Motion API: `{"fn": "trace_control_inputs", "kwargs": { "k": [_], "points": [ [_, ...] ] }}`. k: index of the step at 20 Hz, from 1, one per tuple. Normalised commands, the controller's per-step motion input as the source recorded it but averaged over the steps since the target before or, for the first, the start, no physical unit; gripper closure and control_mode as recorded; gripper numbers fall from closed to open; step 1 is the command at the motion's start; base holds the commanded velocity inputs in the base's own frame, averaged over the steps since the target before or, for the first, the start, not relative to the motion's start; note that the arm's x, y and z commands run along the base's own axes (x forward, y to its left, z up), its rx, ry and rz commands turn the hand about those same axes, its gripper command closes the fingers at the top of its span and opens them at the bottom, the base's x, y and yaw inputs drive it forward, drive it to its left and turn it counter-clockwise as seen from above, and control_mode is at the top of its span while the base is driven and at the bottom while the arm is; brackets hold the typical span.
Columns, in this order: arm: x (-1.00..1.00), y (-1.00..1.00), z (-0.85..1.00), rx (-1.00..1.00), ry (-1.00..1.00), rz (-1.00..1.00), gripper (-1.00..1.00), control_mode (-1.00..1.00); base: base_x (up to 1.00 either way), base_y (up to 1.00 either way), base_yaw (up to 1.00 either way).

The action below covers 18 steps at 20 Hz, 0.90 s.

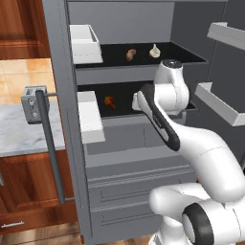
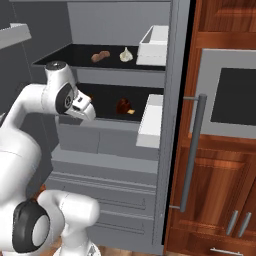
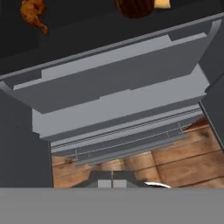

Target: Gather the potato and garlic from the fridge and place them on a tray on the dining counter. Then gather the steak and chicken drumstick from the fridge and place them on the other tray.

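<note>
The garlic (image 1: 154,50), a small off-white bulb with a pointed top, sits on the dark upper shelf (image 1: 182,56) inside the open fridge (image 1: 119,143), toward the right as seen from the left base camera. Just beside it on the same shelf lies a brown potato (image 1: 130,54), the two close but apart. One shelf down, the lower shelf (image 2: 107,97) holds an orange-brown chicken drumstick (image 1: 109,101) and, further along, a dark red steak (image 2: 123,105) with a small yellow piece touching its edge. White door bins (image 1: 86,44) hang at both shelf levels on the open fridge doors, and grey drawers (image 1: 129,191) fill the bottom of the fridge. The white robot arm rises in front of the fridge, its wrist level with the lower shelf and its hand turned downward. The pincer (image 3: 112,180) has its two dark tips pressed together with nothing between them, pointing toward the drawer fronts and the wooden floor (image 3: 175,157) below. To the left of the fridge a marble worktop (image 1: 24,129) with wood cabinets beneath carries a small grey toaster (image 1: 33,103).
</note>
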Motion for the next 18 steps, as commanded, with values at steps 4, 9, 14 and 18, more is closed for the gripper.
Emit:
{"fn": "trace_control_inputs", "kwargs": {
  "k": [4,9,14,18],
  "points": [
    [-0.25,-0.18,-0.04,-0.06,-0.02,0.01,1.0,-1.0,0.0,0.0,0.0],
    [-0.4,-0.46,-0.05,-0.08,-0.07,0.21,1.0,-1.0,0.0,0.0,0.0],
    [-0.07,-0.21,0.0,-0.07,-0.19,0.29,1.0,-1.0,0.0,0.0,0.0],
    [-0.14,0.0,-0.04,-0.1,-0.37,0.04,1.0,-1.0,0.0,0.0,0.0]
  ]
}}
